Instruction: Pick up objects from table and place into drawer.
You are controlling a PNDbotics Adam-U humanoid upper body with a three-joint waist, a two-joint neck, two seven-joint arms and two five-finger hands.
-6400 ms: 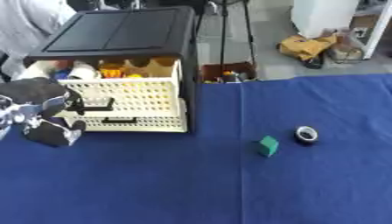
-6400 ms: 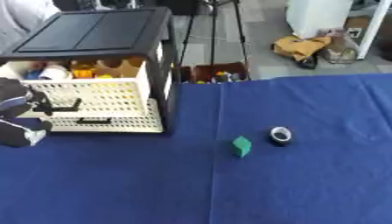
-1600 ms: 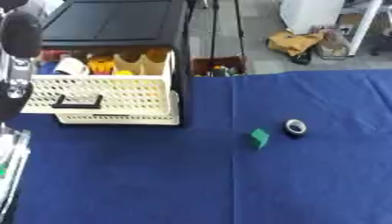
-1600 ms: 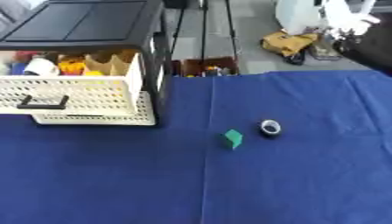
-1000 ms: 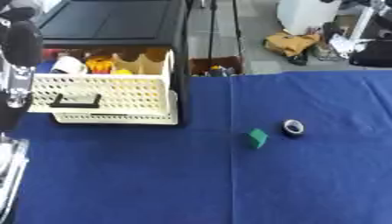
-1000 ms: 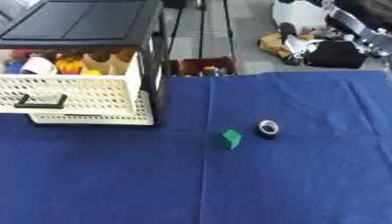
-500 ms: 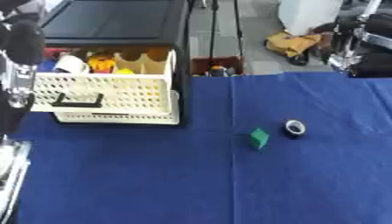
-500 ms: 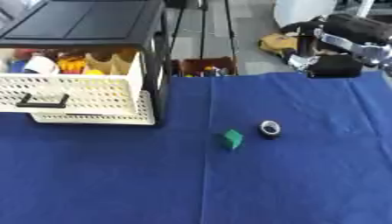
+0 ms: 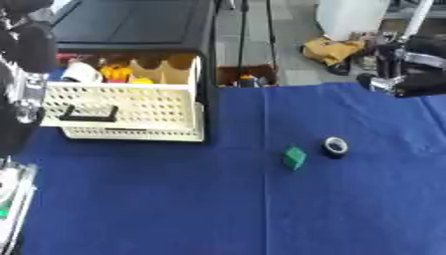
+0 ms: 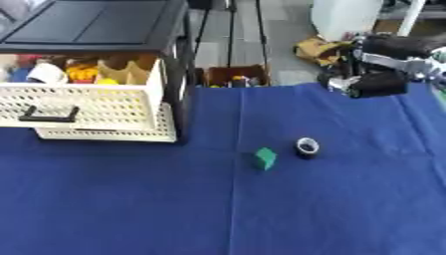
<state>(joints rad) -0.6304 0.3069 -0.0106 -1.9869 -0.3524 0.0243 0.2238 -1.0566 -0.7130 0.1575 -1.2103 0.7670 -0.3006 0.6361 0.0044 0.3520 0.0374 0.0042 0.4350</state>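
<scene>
The broad surface covered in dark blue cloth (image 9: 174, 209) fills most of both views. At its far left corner stands a black box-shaped cabinet (image 9: 131, 25) with a flat dark top. Its cream perforated plastic drawer (image 9: 126, 107) with a black handle is pulled out over the cloth and already holds several small things in yellow, red, white and tan, too small to name.

The robot's right hand (image 10: 375, 82), black with silver parts, hangs above the far right edge of the surface, well apart from anything on the cloth. It looks bunched and holds nothing that shows, but whether its fingers are curled or relaxed I cannot tell. The left arm rises as a dark blurred column along the left edge of the left eye view, beside the drawer front; its hand cannot be picked out there.

Two things wait in the open middle-right of the cloth: a small black ring-shaped roll with a pale centre (image 10: 306, 147), and just beside it, toward the drawer, a small green cube-like block (image 10: 265, 158). They lie near each other but apart.

The step in hand appears to be the right hand's approach for a pick. The next move calls for bringing it nearer and down over one of the pair, probably the roll as the closer, spreading its fingers to straddle it without knocking the block.
</scene>
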